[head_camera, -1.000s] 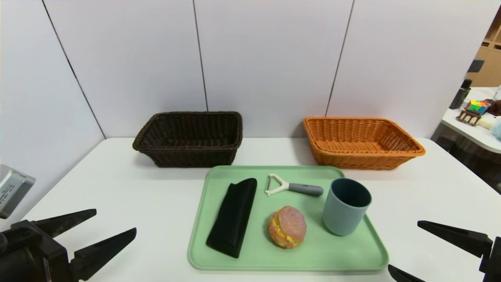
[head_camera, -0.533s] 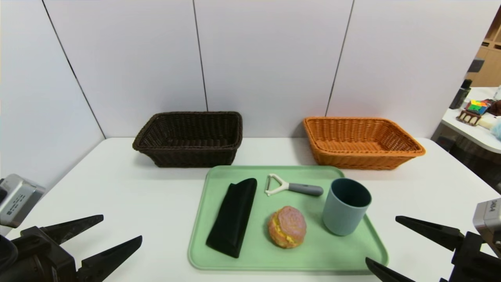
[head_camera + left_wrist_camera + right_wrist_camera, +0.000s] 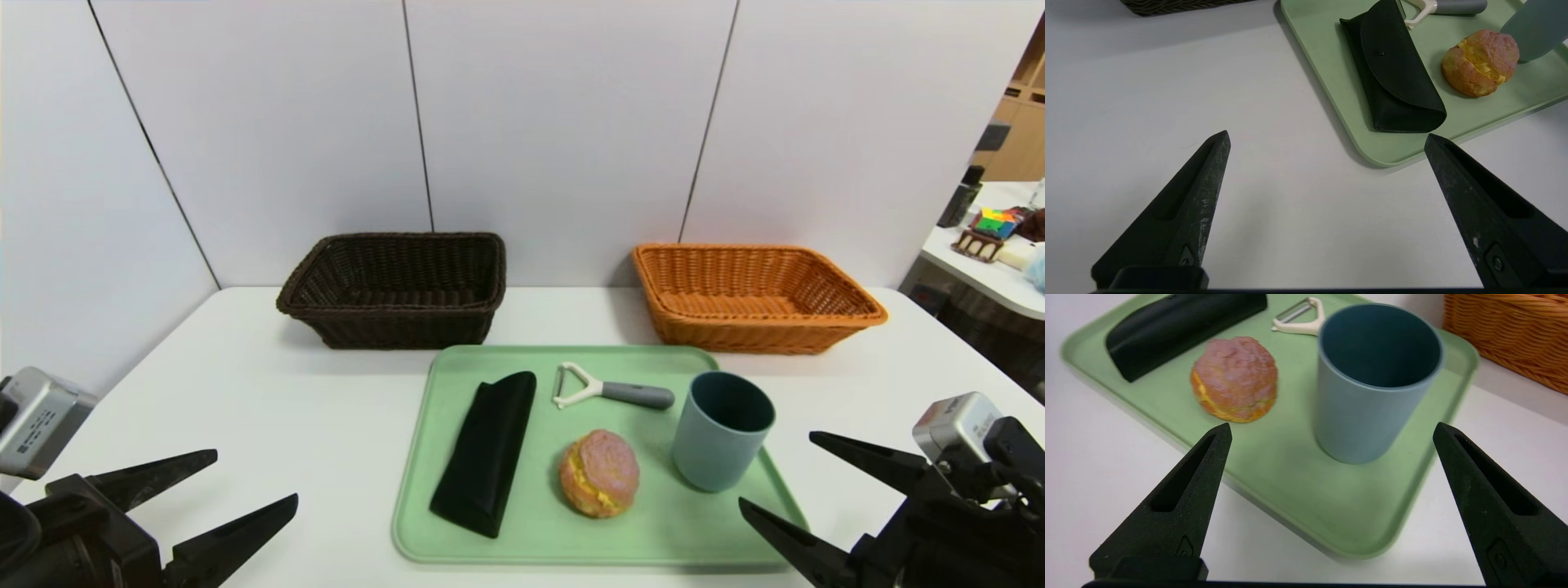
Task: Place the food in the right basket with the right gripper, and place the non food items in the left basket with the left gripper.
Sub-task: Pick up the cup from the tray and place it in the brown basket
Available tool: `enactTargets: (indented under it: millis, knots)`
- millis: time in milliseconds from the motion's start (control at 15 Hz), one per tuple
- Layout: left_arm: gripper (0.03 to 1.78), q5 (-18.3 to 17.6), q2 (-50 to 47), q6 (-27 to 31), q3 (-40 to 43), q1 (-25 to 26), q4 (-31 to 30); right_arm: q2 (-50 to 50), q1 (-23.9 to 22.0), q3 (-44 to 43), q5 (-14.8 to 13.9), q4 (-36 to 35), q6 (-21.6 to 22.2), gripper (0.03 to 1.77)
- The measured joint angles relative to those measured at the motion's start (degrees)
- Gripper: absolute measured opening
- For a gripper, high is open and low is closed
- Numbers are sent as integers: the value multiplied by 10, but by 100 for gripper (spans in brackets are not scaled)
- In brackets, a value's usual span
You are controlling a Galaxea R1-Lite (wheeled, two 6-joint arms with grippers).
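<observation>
1. Since the earlier frame, right end effector (image 3: 775, 478) has pushed in from lower right of head view toward the green tray (image 3: 522, 543); left end effector (image 3: 257, 478), lower left, barely shifts. Both stand wide, holding nothing.
2. Bun (image 3: 598, 474) sits centre-front on tray, just left of the cup (image 3: 721, 441). Pouch (image 3: 487, 452) at tray's left, peeler (image 3: 608, 392) behind the bun.
3. Dark basket (image 3: 392, 286) upper left, orange basket (image 3: 755, 294) upper right; neither holds any of the tray's items.
4. Risk: cup stands between right end effector and bun; a straight-in reach likely clips and tips it.
5. Risk: low approach may catch the tray rim and slide everything.
6. Risk: soft-looking bun could squash or roll from a hard pinch.
</observation>
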Motion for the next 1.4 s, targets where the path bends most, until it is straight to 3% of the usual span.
enactTargets:
  millis: [400, 1067, 1400]
  knots:
    - [169, 0, 2, -1, -3, 0, 0, 11, -31, 1, 8, -11, -11, 170]
    - [169, 0, 2, 0, -2, -1, 0, 158, -35, 16, 14, -196, -12, 170]
    - [169, -1, 1, -1, 2, -3, 0, 232, -64, 29, 32, -294, -25, 170]
